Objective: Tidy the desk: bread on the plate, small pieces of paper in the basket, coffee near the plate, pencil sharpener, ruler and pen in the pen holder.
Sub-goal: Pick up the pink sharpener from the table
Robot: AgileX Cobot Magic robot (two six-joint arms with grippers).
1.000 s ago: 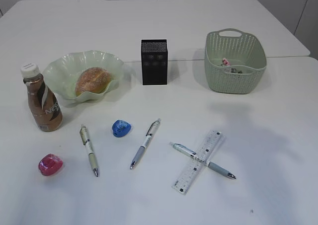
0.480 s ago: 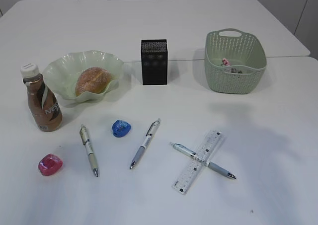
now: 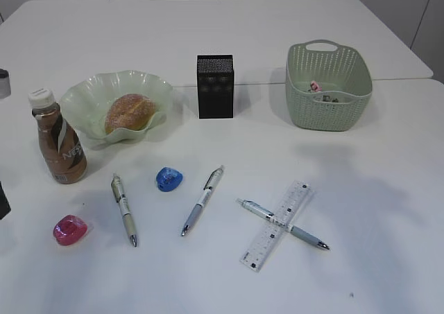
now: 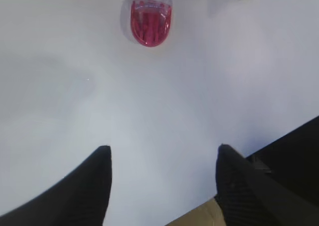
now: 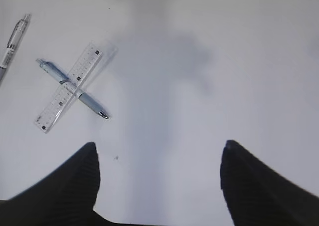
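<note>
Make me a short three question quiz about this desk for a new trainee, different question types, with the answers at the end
1. True or false: the bread already lies on the plate.
2. Multiple choice: what lies across the ruler? A) the red sharpener B) a blue-grey pen C) the coffee bottle
3. Fill in: the left gripper hangs open above the bare desk, with the ____ pencil sharpener ahead of it.

Key
1. True. The bun sits in the green glass dish.
2. B. The blue-grey pen crosses over the ruler, making an X.
3. Red. The red pencil sharpener lies ahead of the open fingers, untouched.
</note>
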